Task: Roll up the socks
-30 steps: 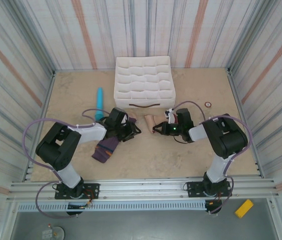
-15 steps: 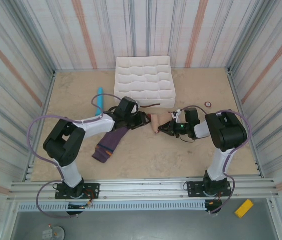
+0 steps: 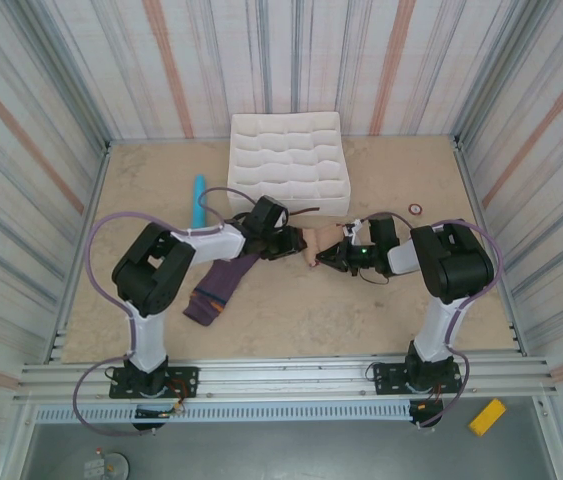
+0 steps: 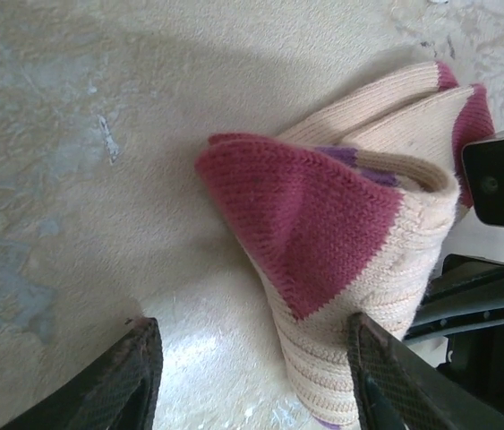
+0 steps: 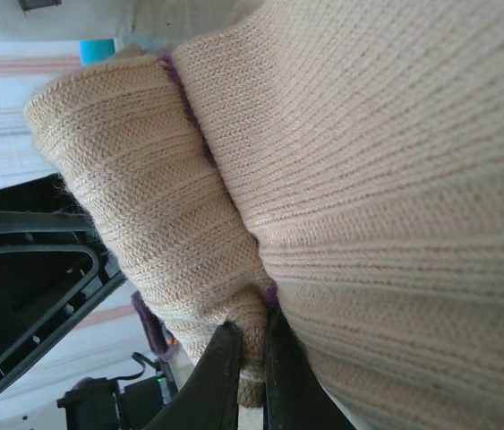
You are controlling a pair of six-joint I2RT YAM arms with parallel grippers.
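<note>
The beige sock (image 3: 307, 246) lies folded in mid table; its maroon patch (image 4: 310, 215) faces the left wrist camera. My right gripper (image 3: 333, 256) is shut on a fold of its beige knit (image 5: 252, 345), pinched between both fingers. From the left, my left gripper (image 3: 287, 243) stands open at the sock. One of its fingers (image 4: 393, 381) is against the ribbed edge, the other finger (image 4: 119, 381) rests apart on bare table. The dark purple sock (image 3: 215, 291) lies flat to the lower left, free of both grippers.
A white quilted box (image 3: 287, 164) stands at the back centre, close behind both grippers. A light-blue cylinder (image 3: 198, 200) lies to its left. A small ring (image 3: 416, 209) sits at the right. Striped walls close in the table.
My left gripper has moved right and a little back, from over the purple sock up to the beige sock. The right gripper shifted slightly right, still pinching the beige sock.
</note>
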